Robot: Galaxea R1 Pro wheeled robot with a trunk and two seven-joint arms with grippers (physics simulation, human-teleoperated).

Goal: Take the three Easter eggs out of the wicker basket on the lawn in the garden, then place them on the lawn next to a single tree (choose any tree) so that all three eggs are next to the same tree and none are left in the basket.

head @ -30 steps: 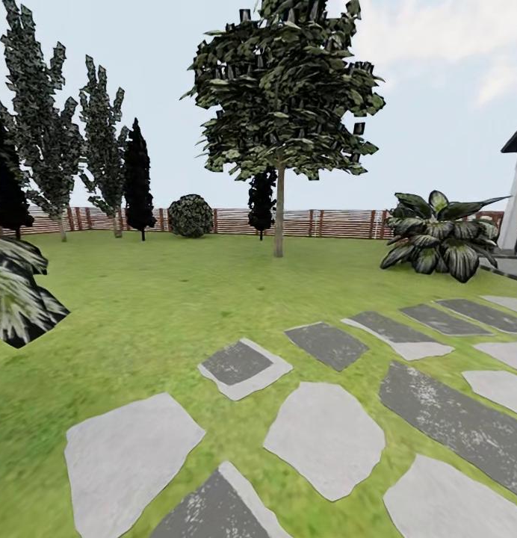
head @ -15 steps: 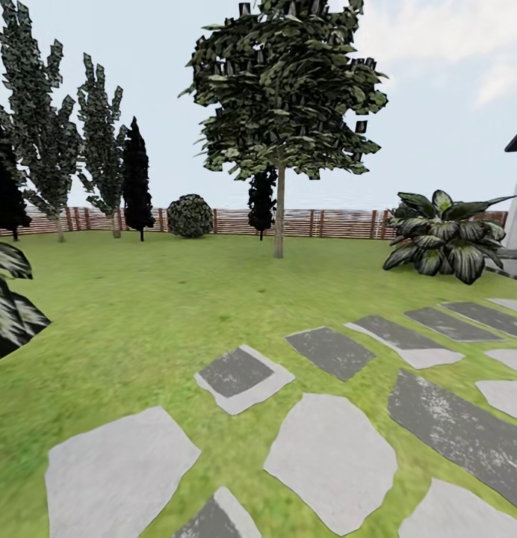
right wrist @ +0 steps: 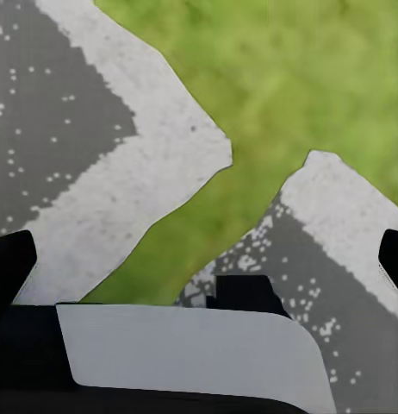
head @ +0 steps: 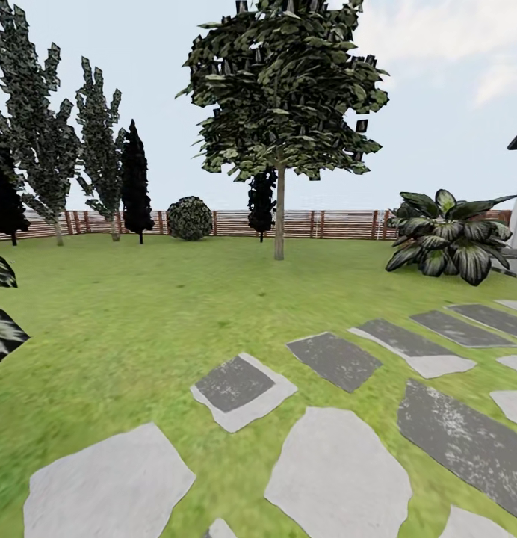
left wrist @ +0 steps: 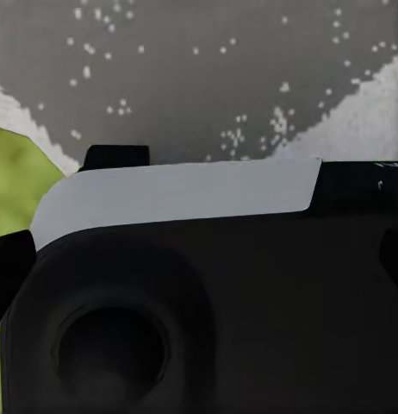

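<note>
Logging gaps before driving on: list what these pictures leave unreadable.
- Right gripper: right wrist view, only dark finger edges at the frame's sides; open or shut unclear.
- Left gripper: left wrist view, a black-and-white robot body blocks it.
- Striped dark leafy plant: head view, cut by the left edge.

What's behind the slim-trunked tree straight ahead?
Behind the tree stands a narrow black conifer, and beyond it the slatted wooden fence. The trunk and conifer cover short stretches of fence.
</note>
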